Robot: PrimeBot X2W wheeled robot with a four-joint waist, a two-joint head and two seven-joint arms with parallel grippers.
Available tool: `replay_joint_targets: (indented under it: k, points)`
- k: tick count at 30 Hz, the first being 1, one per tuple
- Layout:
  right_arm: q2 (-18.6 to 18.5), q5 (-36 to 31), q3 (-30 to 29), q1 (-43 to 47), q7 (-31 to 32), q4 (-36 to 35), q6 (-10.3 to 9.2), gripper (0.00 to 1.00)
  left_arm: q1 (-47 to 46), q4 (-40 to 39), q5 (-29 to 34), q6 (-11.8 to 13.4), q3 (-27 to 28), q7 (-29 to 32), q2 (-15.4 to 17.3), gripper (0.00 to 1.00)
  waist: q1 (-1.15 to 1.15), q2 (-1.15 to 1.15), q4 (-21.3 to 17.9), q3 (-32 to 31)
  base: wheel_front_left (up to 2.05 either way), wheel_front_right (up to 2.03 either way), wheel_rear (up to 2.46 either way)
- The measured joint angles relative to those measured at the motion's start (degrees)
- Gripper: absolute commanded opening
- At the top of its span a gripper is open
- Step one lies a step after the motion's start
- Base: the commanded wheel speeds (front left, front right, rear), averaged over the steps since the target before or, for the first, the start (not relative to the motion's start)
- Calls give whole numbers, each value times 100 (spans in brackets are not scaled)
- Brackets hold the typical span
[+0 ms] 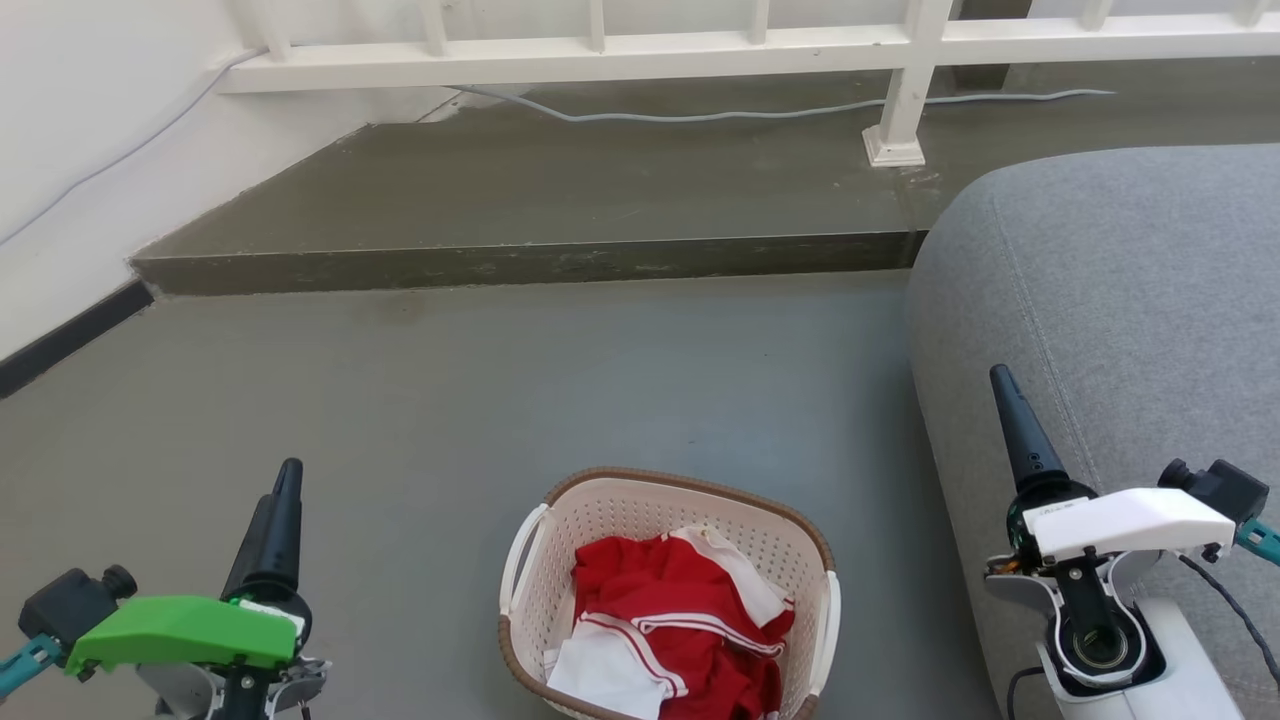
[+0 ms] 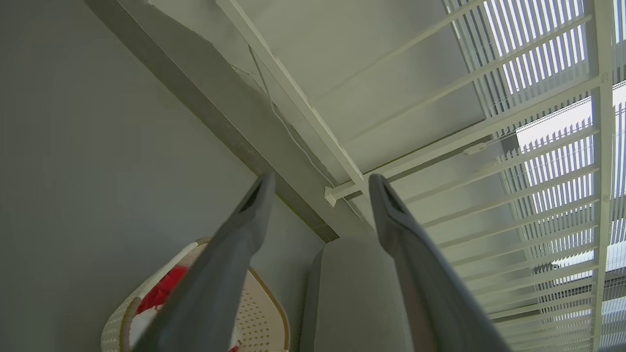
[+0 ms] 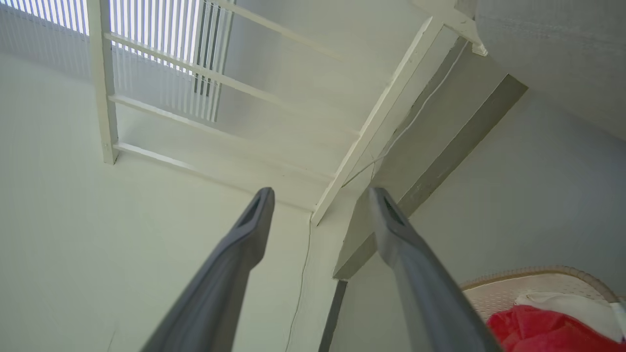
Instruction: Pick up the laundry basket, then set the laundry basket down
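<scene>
Beside the sofa [image 1: 1100, 300], on open floor [image 1: 500, 380], sits the laundry basket [image 1: 640, 515] — left pincer [image 2: 318, 183] and right pincer [image 3: 320, 195] gape empty.

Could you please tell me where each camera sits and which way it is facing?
Head view: on the head, facing forward and down at the floor, the laundry basket and the sofa; left gripper and right gripper show.
Left wrist view: on the left wrist, looking along its open fingers towards the railing.
Right wrist view: on the right wrist, along its open fingers towards the railing.
Shared: all three catch the laundry basket.
</scene>
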Motion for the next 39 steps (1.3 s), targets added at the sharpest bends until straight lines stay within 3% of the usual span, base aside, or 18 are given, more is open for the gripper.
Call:
replay_joint_targets:
  k: [8,19,39]
  points:
    - [-27,-942,211,-7,-157,-36,-57,100,-3,15,844,0,-167,-170,147,100,0,0,-23,7,0,0,0]
    - [-98,-2308,608,-75,-393,-103,-353,100,-24,-43,2048,116,-285,-379,172,100,0,0,-39,31,0,0,0]
    - [-98,-4103,1214,-125,-806,-230,-702,100,-58,-249,3786,182,-412,-808,129,100,0,0,-53,95,0,0,0]
